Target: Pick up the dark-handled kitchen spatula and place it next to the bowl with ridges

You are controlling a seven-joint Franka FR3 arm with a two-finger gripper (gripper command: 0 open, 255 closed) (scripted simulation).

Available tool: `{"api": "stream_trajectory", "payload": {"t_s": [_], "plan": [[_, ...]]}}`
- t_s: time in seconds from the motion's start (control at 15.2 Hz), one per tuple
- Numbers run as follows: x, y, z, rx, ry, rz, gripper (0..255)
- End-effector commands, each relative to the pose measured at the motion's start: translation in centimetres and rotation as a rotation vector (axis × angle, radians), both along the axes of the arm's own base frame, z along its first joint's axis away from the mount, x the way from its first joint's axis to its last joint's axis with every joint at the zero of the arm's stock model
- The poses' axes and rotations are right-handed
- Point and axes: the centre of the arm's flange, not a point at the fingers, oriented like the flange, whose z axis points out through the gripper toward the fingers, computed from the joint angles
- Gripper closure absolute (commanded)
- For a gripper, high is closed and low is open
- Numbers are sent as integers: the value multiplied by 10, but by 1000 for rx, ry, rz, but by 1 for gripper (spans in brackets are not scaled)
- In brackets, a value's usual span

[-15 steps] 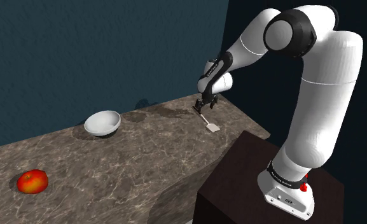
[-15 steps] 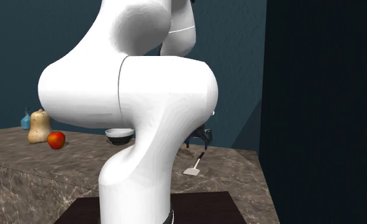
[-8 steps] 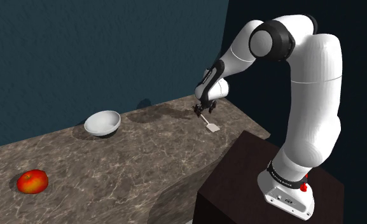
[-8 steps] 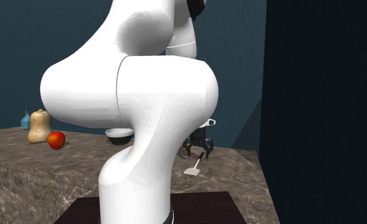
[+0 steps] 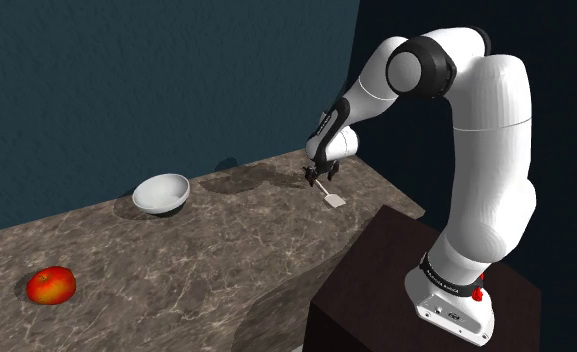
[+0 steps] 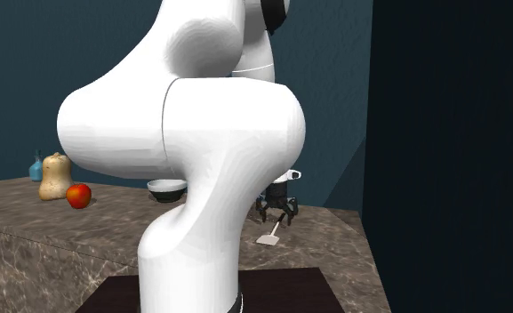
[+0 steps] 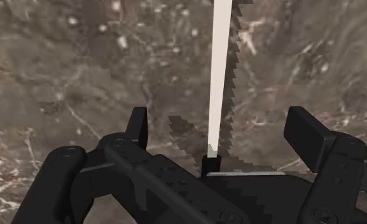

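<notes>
Marbled brown stone makes up the countertop (image 5: 196, 250) you are working over, with a dark teal wall (image 5: 126, 80) behind it.

The spatula (image 5: 332, 197) lies flat on that stone near the counter's end. In the shoulder view its pale blade points toward four o'clock from its dark handle. The second exterior view shows the blade (image 6: 268, 239) resting on the counter below the hand.

Your gripper (image 5: 318, 178) is down over the handle end. In the wrist view the gripper (image 7: 221, 126) has its two black fingers (image 7: 137, 124) spread wide. The spatula (image 7: 220, 76) runs up between them, and neither finger touches it, so nothing is grasped.

The bowl (image 5: 162, 193) sits well apart from the spatula, at nine o'clock from it in the shoulder view. It looks pale there. In the second exterior view the bowl (image 6: 166, 188) shows a darker outside under a light rim.

A red apple (image 5: 52, 285) lies at eight o'clock from the bowl, well back from the counter's front edge. In the second exterior view the apple (image 6: 78, 196) has a tan squash (image 6: 56, 176) and a small blue bottle (image 6: 36, 167) just beyond it.

The dark stand (image 5: 376, 290) sits at five o'clock from the spatula.
</notes>
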Motion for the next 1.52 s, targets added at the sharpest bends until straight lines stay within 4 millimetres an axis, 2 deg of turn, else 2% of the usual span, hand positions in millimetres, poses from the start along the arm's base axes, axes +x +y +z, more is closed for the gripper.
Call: {"api": "stream_trajectory", "payload": {"t_s": [0.0, 0.07, 0.66, 1.45], "plan": [[0, 0, 0, 0, 0, 0, 0], [0, 0, 0, 0, 0, 0, 255], [0, 0, 0, 0, 0, 0, 255], [0, 0, 63, 0, 0, 0, 255]]}}
